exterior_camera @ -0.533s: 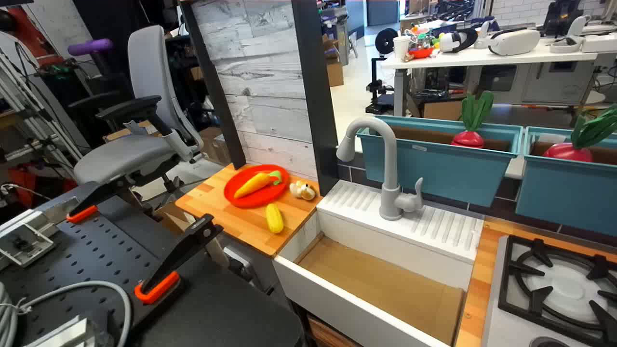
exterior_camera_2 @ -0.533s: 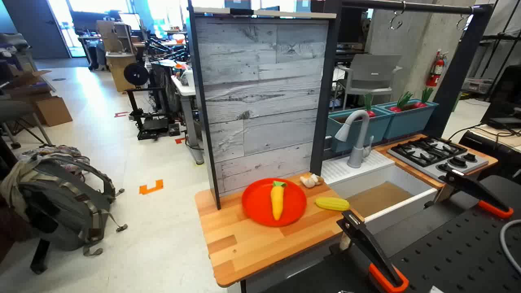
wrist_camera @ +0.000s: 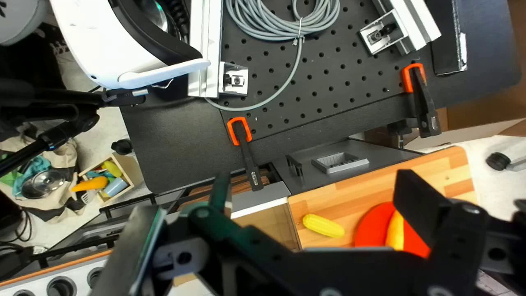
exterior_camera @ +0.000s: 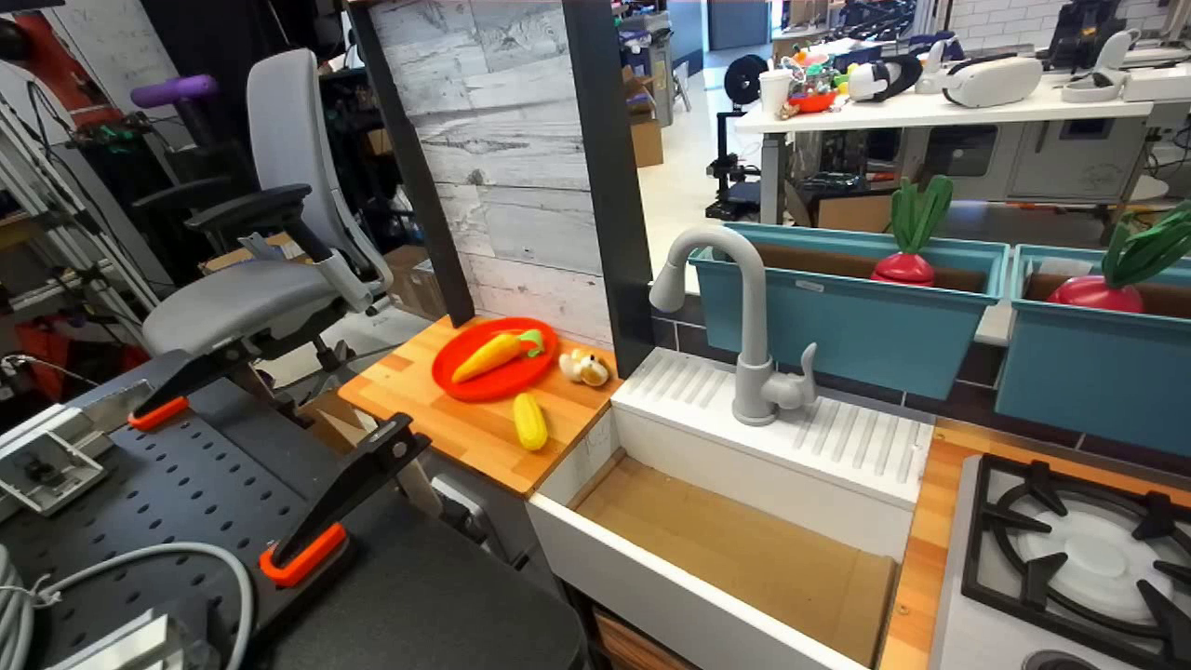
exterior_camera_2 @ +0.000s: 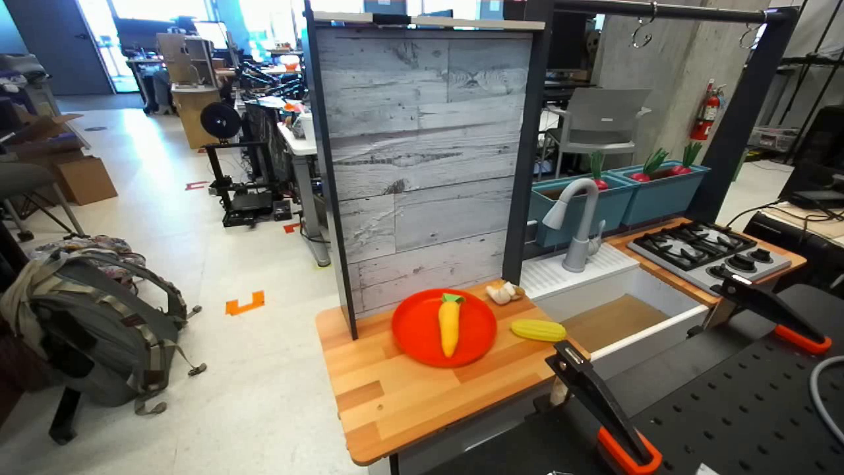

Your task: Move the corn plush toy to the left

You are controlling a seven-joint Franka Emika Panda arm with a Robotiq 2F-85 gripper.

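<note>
Well, my gripper (wrist_camera: pixel 310 191) stands wide while the corn plush toy (wrist_camera: pixel 323 225) lies on the counter (wrist_camera: pixel 345 201)

In the wrist view my two fingers (wrist_camera: pixel 415 197) are spread far apart, one toward nine o'clock, one toward three, both blurred. I see the yellow corn through the gap, well apart from either finger, resting on the wood with its length running from ten to four. At three o'clock from it sits the red-orange dish (wrist_camera: pixel 367 228), partly hidden behind one of my fingers.

In both exterior views the corn lies just beside the dish. In an exterior view it is at three o'clock from the dish (exterior_camera_2: pixel 415 330), apart from it. On the dish lies a yellow carrot-shaped toy (exterior_camera_2: pixel 449 330), green top to twelve, tip to six. A pale, lumpy thing like garlic (exterior_camera_2: pixel 504 293) rests at two o'clock from the dish.

In an exterior view I have the corn (exterior_camera: pixel 530 423) at five o'clock from the dish. From the corn, the sink (exterior_camera: pixel 651 591) is at four o'clock, near; the grey faucet (exterior_camera: pixel 752 321) at two; the stove (exterior_camera: pixel 1084 558) between three and four, well apart. A black clamp (exterior_camera: pixel 344 493) with an orange end stands at eight, on the edge of the dark table (exterior_camera: pixel 447 596).
</note>
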